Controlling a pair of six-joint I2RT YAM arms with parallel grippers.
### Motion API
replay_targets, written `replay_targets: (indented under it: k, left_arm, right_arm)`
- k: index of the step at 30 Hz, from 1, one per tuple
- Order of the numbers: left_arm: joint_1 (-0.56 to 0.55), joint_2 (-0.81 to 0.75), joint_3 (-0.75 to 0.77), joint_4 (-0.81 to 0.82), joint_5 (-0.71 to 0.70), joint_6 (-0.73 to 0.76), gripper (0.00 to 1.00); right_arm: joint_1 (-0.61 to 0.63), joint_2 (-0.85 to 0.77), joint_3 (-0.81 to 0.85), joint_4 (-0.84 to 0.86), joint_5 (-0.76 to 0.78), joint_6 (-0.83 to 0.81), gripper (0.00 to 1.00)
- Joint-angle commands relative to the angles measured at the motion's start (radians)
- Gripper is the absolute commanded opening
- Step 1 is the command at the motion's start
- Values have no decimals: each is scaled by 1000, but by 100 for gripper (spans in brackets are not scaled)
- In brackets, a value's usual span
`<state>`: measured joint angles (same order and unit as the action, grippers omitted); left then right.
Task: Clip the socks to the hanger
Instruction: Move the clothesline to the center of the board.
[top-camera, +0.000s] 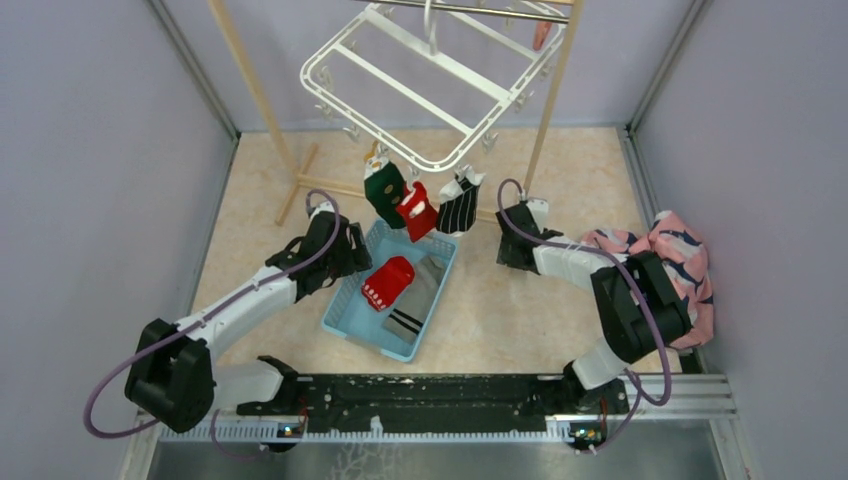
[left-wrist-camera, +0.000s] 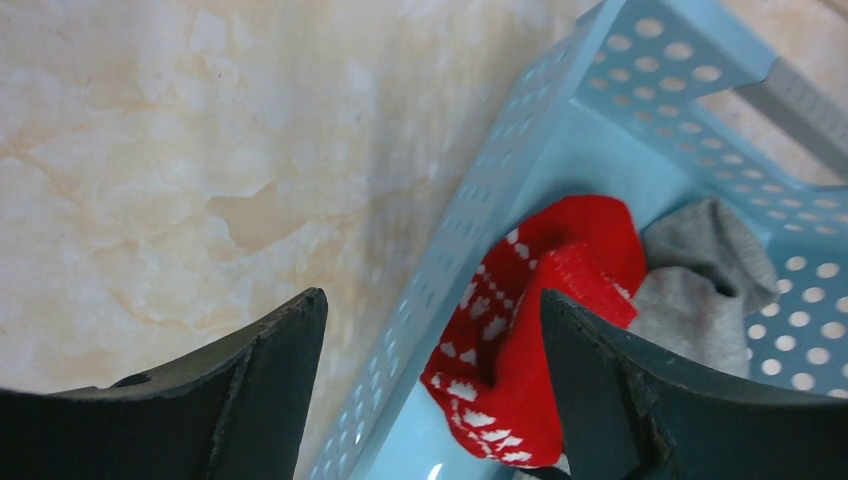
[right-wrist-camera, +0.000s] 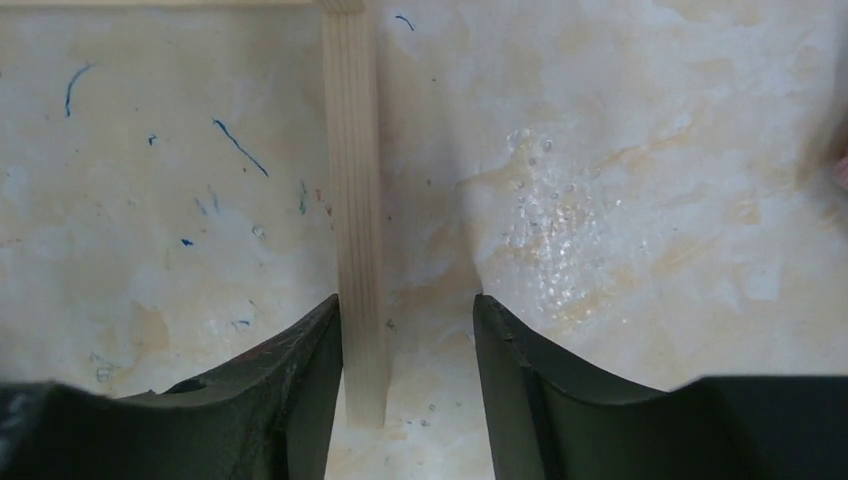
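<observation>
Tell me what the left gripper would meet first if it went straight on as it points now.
Probably the blue basket's side wall, with the red sock just inside it; both lie ahead between the open fingers of the left gripper. Which comes first is unclear.

The hanger (top-camera: 420, 85) hangs from the pole rack (top-camera: 545, 110) at the back of the tabletop (top-camera: 500, 310). Three clipped socks (top-camera: 417, 210) dangle side by side from its near edge. Just below and in front of them sits the basket (top-camera: 385, 338), with two loose socks (top-camera: 388, 283) side by side in it. The left pincer (top-camera: 352, 250) is at the basket's left wall. The right pincer (top-camera: 513, 243) is to the basket's right, above the rack's foot. A crumpled cloth (top-camera: 665, 265) lies at the far right.
</observation>
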<state>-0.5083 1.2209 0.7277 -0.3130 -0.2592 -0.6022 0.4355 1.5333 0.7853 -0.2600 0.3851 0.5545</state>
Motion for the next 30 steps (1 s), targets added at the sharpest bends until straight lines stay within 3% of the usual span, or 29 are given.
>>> replay_targets:
  k: [1,4,6,22,24,25,27,29,30]
  left_arm:
    - [3,-36,-32,15,5,-26,83]
    - [4,-38,-31,-2,0,-22,83]
    - [3,-39,-31,-11,1,-21,83]
    - [3,-68,-47,-19,13,-24,85]
    - [2,-65,-50,-16,18,-23,86]
    - [3,-62,-54,-13,21,-24,86]
    - [3,-53,-61,-1,24,-29,87]
    - [3,-36,-76,22,21,-33,87]
    - [2,-25,-84,33,12,-36,86]
  right_arm:
    - [-1,46,8,88,22,27,39]
    - [-16,83,11,91,34,33,12]
    - [-35,103,16,95,33,32,5]
    - [-145,288,223,55,77,-31,0]
    - [-148,306,251,47,86,-31,7]
    - [-149,309,264,41,95,-32,20]
    - [-149,302,276,38,102,-38,59]
    - [-149,267,267,48,103,-54,75]
    - [-149,244,257,56,99,-60,78]
